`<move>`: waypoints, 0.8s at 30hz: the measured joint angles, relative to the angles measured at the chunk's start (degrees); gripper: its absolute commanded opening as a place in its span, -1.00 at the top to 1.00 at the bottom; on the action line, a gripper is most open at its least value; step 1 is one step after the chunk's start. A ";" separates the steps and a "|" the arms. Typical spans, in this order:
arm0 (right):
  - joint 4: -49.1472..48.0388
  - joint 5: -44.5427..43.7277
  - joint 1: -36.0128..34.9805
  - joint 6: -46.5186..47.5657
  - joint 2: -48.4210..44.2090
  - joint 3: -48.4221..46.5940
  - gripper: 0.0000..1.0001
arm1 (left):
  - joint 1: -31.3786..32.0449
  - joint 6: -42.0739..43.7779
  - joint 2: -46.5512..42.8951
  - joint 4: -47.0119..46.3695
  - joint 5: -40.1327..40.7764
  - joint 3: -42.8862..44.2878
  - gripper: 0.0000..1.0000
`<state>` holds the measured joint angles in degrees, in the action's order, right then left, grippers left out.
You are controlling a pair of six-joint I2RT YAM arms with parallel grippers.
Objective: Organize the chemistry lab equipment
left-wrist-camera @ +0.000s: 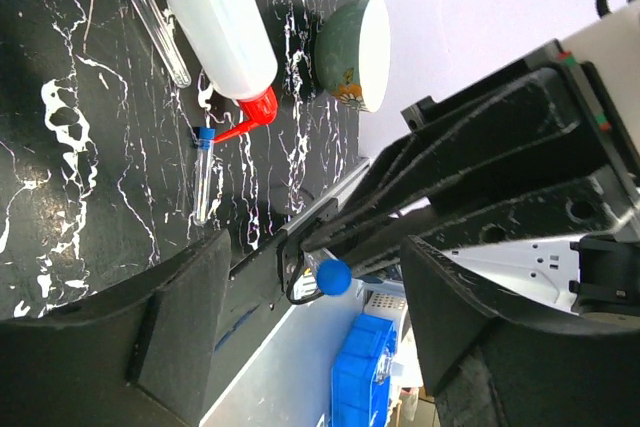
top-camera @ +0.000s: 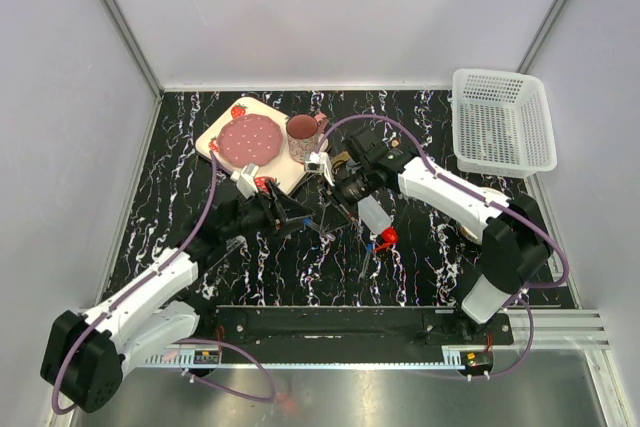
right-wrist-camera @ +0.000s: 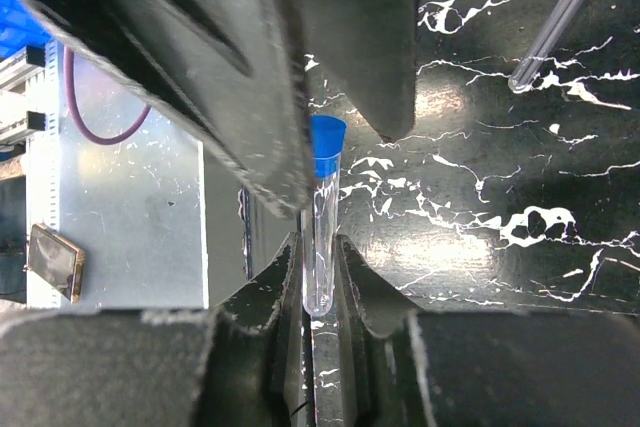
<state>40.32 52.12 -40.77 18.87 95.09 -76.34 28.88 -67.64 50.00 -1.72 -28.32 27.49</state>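
Note:
My right gripper (right-wrist-camera: pixel 320 247) is shut on a clear blue-capped tube (right-wrist-camera: pixel 322 217) and holds it off the black marbled table, cap pointing away. My left gripper (left-wrist-camera: pixel 318 267) stands open around that tube's blue cap (left-wrist-camera: pixel 334 274), which shows end-on between its jaws without touching either. From above, the left gripper (top-camera: pixel 300 215) and right gripper (top-camera: pixel 335 202) meet nose to nose at mid-table. A translucent red-capped squeeze bottle (left-wrist-camera: pixel 220 32) lies on the table. Two more blue-capped tubes (left-wrist-camera: pixel 155 22) (left-wrist-camera: pixel 203 182) lie beside it.
A strawberry-print tray (top-camera: pixel 262 107) with a pink plate (top-camera: pixel 250 137) sits at the back, a mug (top-camera: pixel 302 137) beside it. A white mesh basket (top-camera: pixel 503 119) stands at the back right. A cream-lined bowl (left-wrist-camera: pixel 355 52) rests near the bottle.

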 measured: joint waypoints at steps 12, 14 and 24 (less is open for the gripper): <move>0.13 1.49 0.00 1.86 -0.17 0.09 0.67 | 2.43 0.22 3.50 -0.74 0.17 0.66 0.08; 0.17 1.46 0.00 1.92 -0.17 0.09 0.67 | 2.73 0.42 3.50 -0.44 0.26 0.87 0.13; 1.36 1.09 0.00 1.99 -0.15 0.09 0.66 | 3.43 1.18 3.43 0.35 0.28 1.05 0.50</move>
<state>41.67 53.21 -40.77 20.86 94.94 -76.25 32.32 -66.46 53.43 -1.37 -28.03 28.53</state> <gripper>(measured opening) 0.204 0.315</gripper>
